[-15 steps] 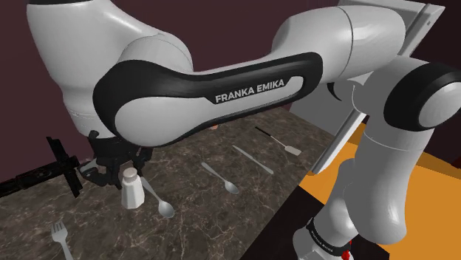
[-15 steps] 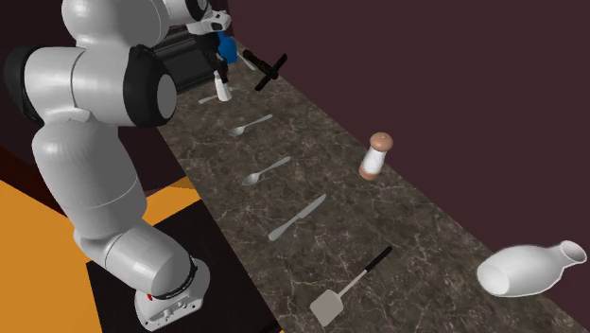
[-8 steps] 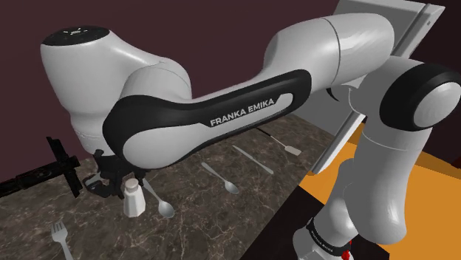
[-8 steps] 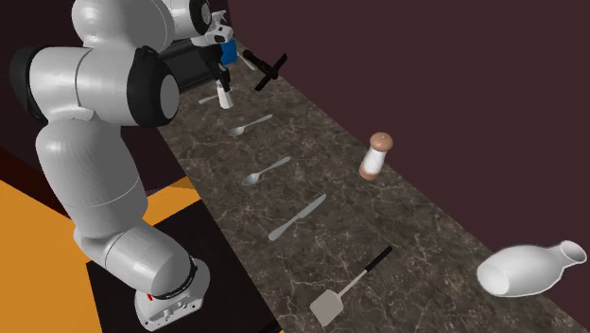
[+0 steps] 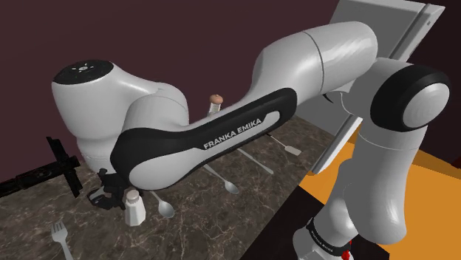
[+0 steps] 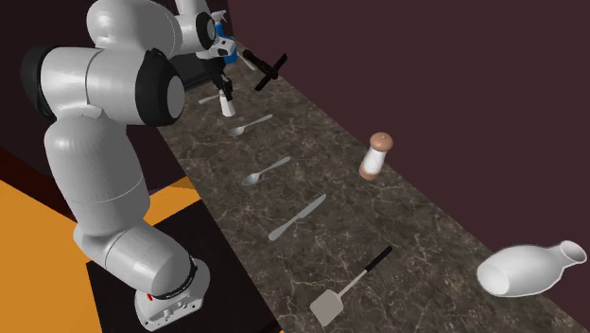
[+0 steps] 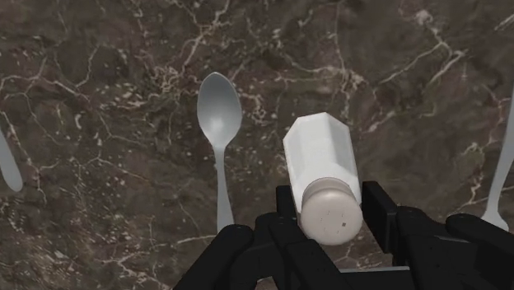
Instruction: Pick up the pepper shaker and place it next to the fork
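The pepper shaker, a white faceted body under a rounded, speckled greyish cap, is clamped at the cap by the black pincer. It's found toward the far end of the dark, white-veined marble-look worktop in the second exterior view, just beside a smooth grey spoon and its oval bowl, with the fork nearby.

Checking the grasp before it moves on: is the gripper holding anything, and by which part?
The gripper holds the white shaker by its upper end, near the cap.
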Robot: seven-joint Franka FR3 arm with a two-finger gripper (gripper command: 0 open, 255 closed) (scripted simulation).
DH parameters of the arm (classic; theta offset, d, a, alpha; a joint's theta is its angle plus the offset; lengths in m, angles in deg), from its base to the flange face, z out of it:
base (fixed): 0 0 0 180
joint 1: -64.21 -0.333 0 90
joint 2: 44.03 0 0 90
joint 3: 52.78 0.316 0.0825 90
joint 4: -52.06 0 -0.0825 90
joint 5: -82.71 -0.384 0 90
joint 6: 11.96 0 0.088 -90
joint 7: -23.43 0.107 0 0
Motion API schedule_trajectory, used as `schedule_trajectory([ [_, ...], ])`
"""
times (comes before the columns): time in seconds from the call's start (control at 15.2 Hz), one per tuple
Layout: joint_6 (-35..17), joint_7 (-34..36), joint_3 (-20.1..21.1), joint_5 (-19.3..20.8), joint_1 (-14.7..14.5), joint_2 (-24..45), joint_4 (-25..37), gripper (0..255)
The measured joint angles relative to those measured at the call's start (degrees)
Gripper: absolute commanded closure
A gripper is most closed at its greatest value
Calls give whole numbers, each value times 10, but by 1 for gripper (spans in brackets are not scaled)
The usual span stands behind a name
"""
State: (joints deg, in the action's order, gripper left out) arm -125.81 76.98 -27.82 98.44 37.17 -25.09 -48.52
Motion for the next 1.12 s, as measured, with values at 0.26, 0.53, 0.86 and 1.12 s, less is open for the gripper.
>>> schedule_trajectory([
  [0.26, -26, 7, -3, 8, -1, 12, -16, 255],
  [0.53, -34, 8, -4, 10, -1, 15, -21, 255],
  [0.86, -35, 9, -4, 10, -1, 15, -22, 0],
  [1.12, -35, 9, -4, 10, -1, 15, -22, 0],
])
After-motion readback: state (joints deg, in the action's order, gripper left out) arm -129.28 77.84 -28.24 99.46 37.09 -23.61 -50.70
